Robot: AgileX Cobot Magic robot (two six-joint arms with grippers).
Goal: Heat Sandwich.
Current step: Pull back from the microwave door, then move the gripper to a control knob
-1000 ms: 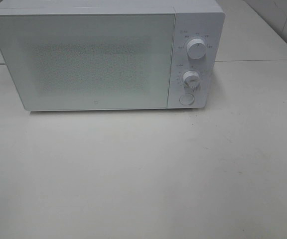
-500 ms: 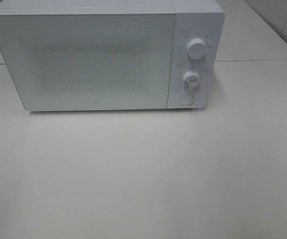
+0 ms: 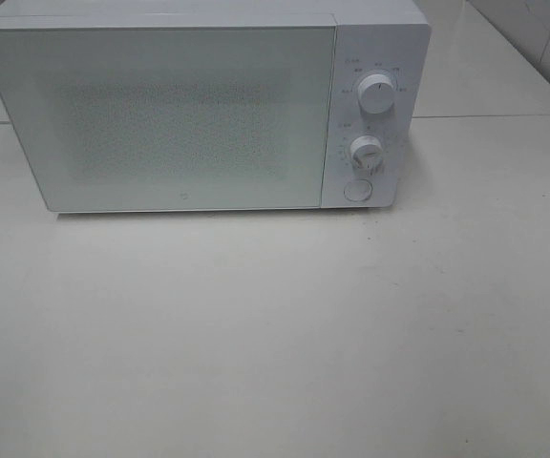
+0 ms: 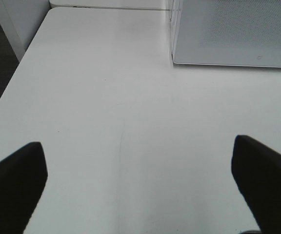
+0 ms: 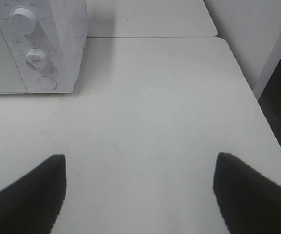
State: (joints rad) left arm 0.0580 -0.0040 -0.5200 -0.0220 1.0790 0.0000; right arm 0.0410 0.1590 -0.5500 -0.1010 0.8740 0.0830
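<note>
The left gripper and the right gripper both hang wide open and empty above the table, before the closed microwave. Where the sandwich lies, I cannot tell.

Very little differs over the last second in the high view. The one visible shift is in the fine speckled grain on the door of the microwave, where the light and dark dots now fall in a slightly different pattern than in the two earlier pictures. Whether the pointer on the upper knob has turned a touch cannot be told at this size, and the two wrist views have no earlier picture to be held against
</note>
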